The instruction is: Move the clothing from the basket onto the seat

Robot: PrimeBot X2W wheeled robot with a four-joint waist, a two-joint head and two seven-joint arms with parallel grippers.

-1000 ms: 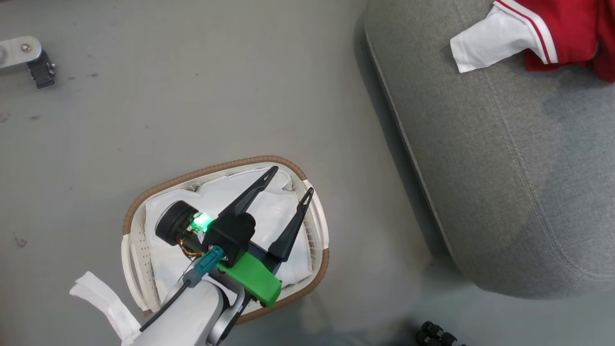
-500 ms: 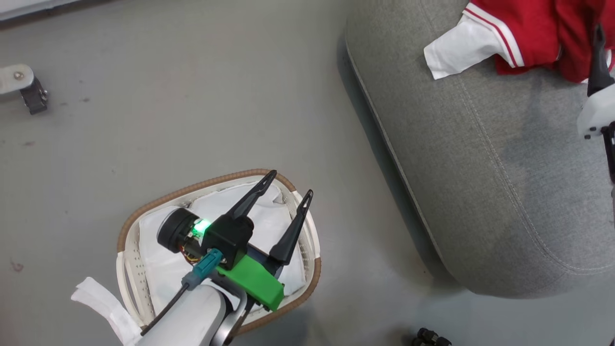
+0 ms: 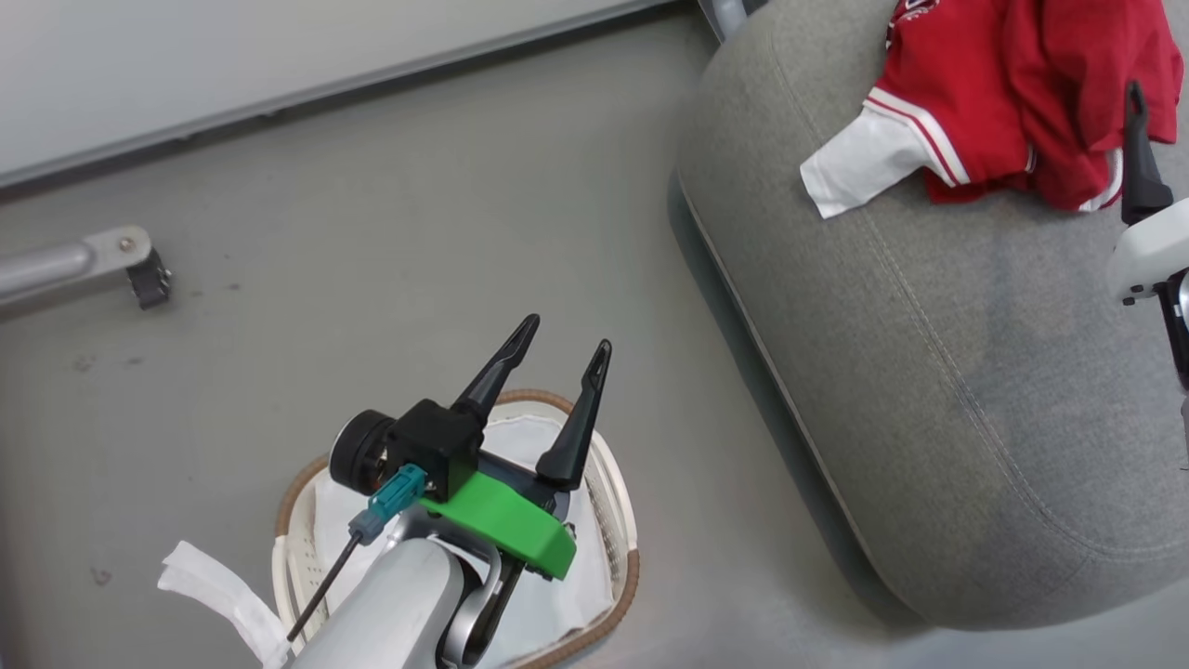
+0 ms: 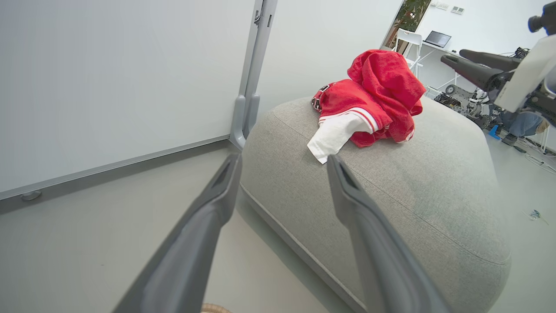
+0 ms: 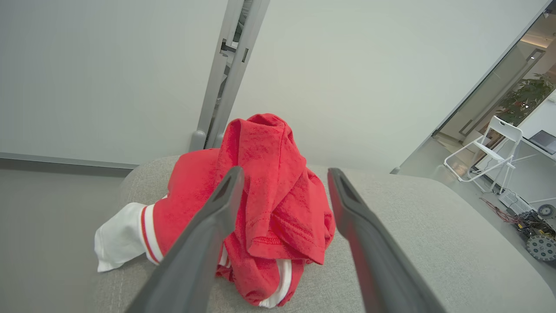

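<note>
The clothing (image 3: 1022,93), a heap of red garments with white striped trim and a white sleeve, lies on the far end of the grey seat (image 3: 929,372). The right wrist view has the clothing (image 5: 269,195) beyond my open right gripper (image 5: 284,171), whose jaws hold nothing. One of its fingers (image 3: 1138,167) stands just right of the heap. The basket (image 3: 634,571) sits on the floor at lower left with just its white liner showing. My left gripper (image 3: 568,334) hovers over the basket's far rim, open and holding nothing, pointing toward the seat (image 4: 412,208).
A white cloth strip (image 3: 218,595) hangs outside the basket's left side. A metal leg with a caster (image 3: 130,265) stands on the floor at left. A white partition wall (image 3: 279,56) with a grey post runs behind. A white folding chair (image 5: 499,143) stands far off.
The head view has shifted, bringing in the wall and more of the clothing. My right gripper's finger has come into view beside the heap. My left gripper now reaches past the basket's far rim.
</note>
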